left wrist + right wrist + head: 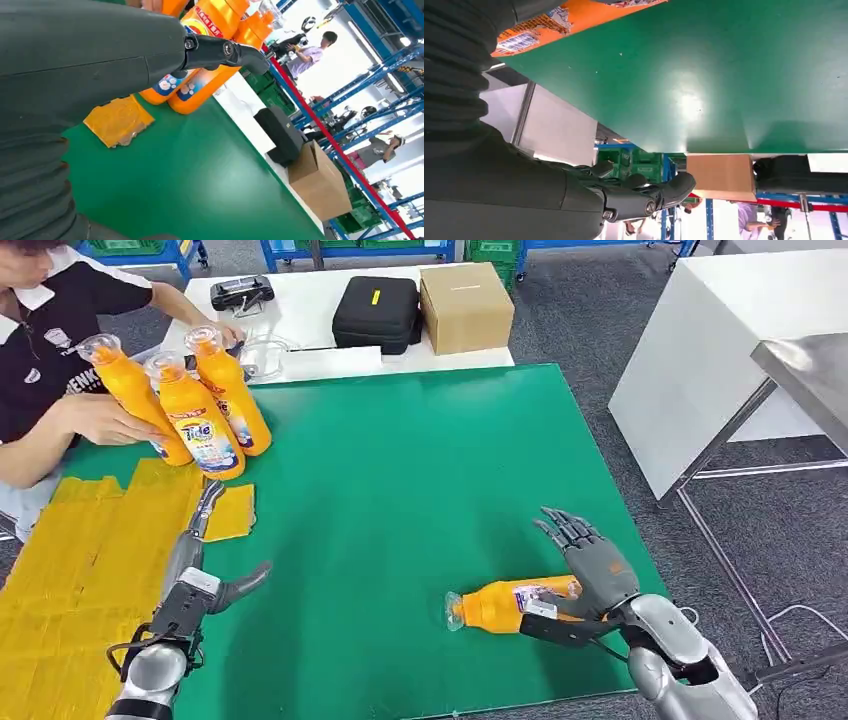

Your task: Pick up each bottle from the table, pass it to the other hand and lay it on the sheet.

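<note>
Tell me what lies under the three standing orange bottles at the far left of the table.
The three standing bottles rest on the green table mat, by the yellow sheet's edge. Their bases and a person's hand hide the contact spots.

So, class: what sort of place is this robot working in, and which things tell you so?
Probably a warehouse or factory test floor: blue storage racks, green crates and a green work table.

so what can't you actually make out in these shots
- Lying bottle, head view: the right hand covers its base, so contact or grip cannot be told.
- Same bottle, right wrist view: cut off by the picture edge.
- Standing bottles, head view: a person's hands hide parts; small label print is unreadable.
</note>
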